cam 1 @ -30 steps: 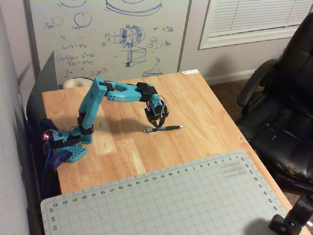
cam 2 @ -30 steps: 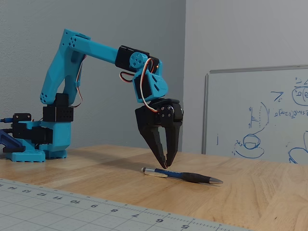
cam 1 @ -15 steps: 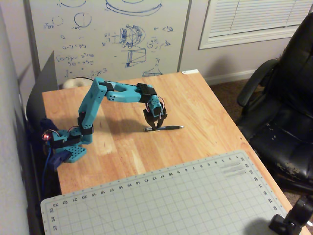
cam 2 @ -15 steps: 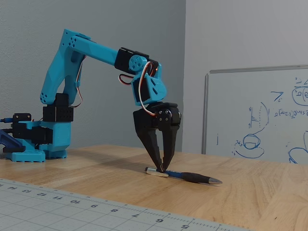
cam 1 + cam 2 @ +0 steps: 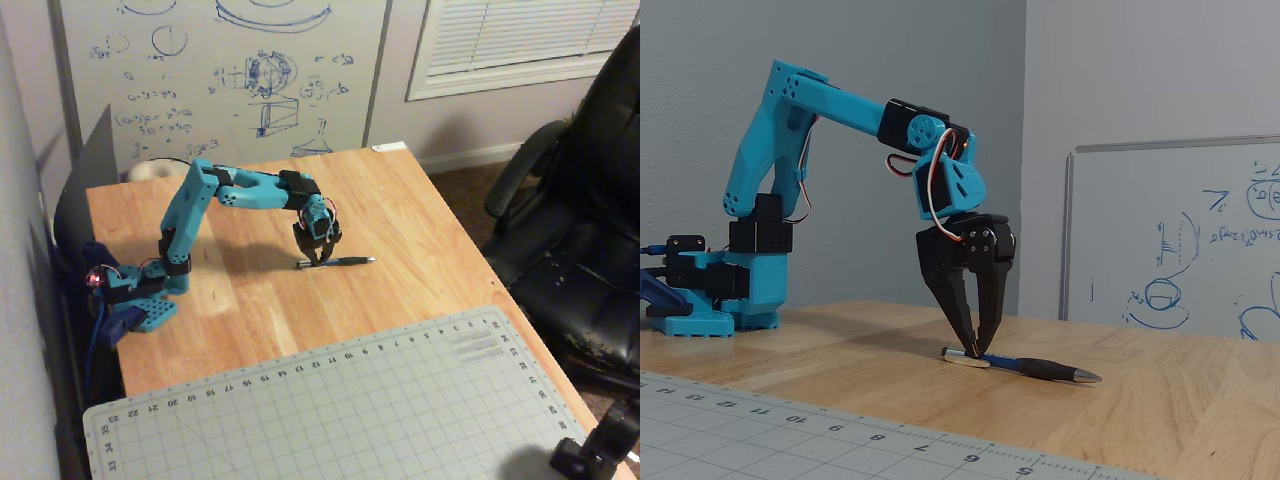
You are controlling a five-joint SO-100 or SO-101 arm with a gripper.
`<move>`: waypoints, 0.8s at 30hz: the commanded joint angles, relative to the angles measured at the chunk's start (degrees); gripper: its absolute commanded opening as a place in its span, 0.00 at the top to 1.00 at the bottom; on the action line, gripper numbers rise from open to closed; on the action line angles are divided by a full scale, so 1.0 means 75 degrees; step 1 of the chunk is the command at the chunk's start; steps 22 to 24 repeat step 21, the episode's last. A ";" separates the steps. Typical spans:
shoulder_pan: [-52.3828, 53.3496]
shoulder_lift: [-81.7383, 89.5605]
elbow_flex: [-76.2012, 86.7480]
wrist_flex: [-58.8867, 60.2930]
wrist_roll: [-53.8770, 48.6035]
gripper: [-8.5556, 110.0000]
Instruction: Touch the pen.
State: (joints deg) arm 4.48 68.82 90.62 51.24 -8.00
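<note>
I have the pen lying flat on the wooden table, centre of frame in the high fixed view, long axis running left to right. In the low fixed view it sits lower centre: silvery clip end at left, dark barrel, a thicker black grip section, then a metal tip pointing right.

The gripper comes down nearly vertical from the blue arm, its two black fingers drawn almost together with only a thin slit between them. Their tips meet the pen at its left, clip end. I judge they are touching it from above, not clamped around it; nothing is held. In the high view the gripper sits over the same left end of the pen.

Handling, as a judgement: light, stiff, smooth and round, so it should roll or skid sideways under any off-centre push. Contact near one end may also pivot it. If a grasp were wanted, I'd take the rubbery black grip section, jaws across the barrel. For a touch, a light downward press is enough.

A pale grey cutting mat fills the lower frame, apart from the pen. Whiteboard upper left, black office chair at right.
</note>
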 commanded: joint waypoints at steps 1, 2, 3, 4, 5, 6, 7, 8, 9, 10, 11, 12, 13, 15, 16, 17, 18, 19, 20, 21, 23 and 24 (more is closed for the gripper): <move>0.0070 0.0445 -0.0059 -0.0070 0.0059 0.92; 0.0070 0.0445 -0.0059 -0.0070 0.0059 0.92; 0.0070 0.0457 -0.0059 -0.0070 0.0059 0.92; 0.0070 0.0457 -0.0059 -0.0070 0.0059 0.92; 0.0070 0.0457 -0.0059 -0.0070 0.0059 0.92; 0.0070 0.0457 -0.0059 -0.0070 0.0059 0.92; 0.0070 0.0469 -0.0059 -0.0059 0.0059 0.92; 0.0070 0.0469 -0.0059 -0.0047 0.0059 0.92; 0.0070 0.0480 -0.0059 -0.0035 0.0059 0.92; 0.0070 0.0480 -0.0059 -0.0035 0.0059 0.92; 0.0070 0.0492 -0.0059 -0.0035 0.0059 0.92; 0.0059 0.0504 -0.0059 -0.0035 0.0059 0.92; 0.0059 0.0516 -0.0059 -0.0035 0.0059 0.92; 0.0059 0.0516 -0.0059 -0.0035 0.0059 0.92; 0.0047 0.0516 -0.0059 -0.0035 0.0059 0.92; 0.0047 0.0516 -0.0059 -0.0035 0.0059 0.92; 0.0035 0.0516 -0.0059 -0.0035 0.0059 0.92; 0.0035 0.0516 -0.0059 -0.0023 0.0059 0.92; 0.0023 0.0527 -0.0059 -0.0012 0.0059 0.92; 0.0023 0.0527 -0.0059 -0.0012 0.0059 0.92; 0.0023 0.0527 -0.0059 -0.0012 0.0059 0.92; 0.0023 0.0527 -0.0059 -0.0012 0.0059 0.92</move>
